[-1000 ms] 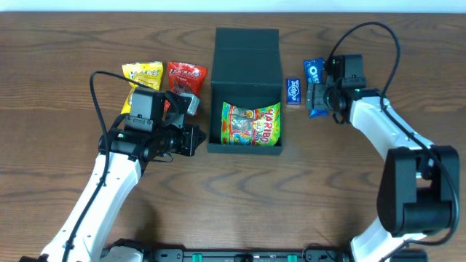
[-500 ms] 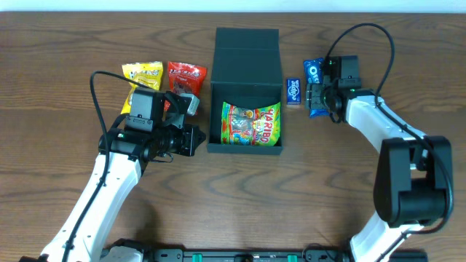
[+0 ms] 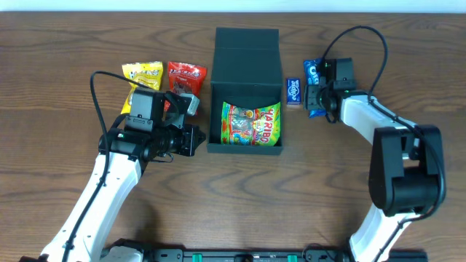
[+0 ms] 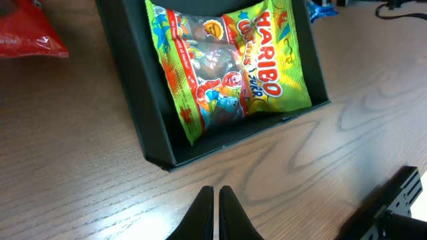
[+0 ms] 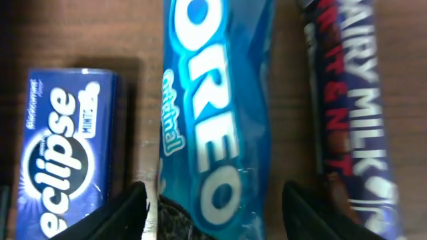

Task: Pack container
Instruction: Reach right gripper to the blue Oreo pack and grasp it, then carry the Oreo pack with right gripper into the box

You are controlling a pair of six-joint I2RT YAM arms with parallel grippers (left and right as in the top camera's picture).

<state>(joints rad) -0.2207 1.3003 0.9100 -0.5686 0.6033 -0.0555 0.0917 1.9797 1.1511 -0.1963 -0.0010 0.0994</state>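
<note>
The container (image 3: 215, 109) is a dark teal box with its flap lid open at the back. A green Haribo packet (image 3: 250, 124) lies inside it and also shows in the left wrist view (image 4: 227, 63). My left gripper (image 4: 216, 195) is shut and empty, low over the table in front of the container's (image 4: 133, 100) front left corner. My right gripper (image 5: 217, 207) is open, one finger on each side of a blue Oreo packet (image 5: 213, 120) lying right of the container. In the overhead view the right gripper (image 3: 316, 94) covers part of the Oreo packet (image 3: 313, 70).
A blue Eclipse mints box (image 5: 63, 153) lies just left of the Oreo packet, also seen from overhead (image 3: 293, 92). A Dairy Milk bar (image 5: 353, 120) lies just right of it. A yellow packet (image 3: 141, 73) and a red packet (image 3: 186, 74) lie left of the container.
My right gripper has shifted slightly left and toward the table's near side over the Oreo packet. The left arm has not moved.
</note>
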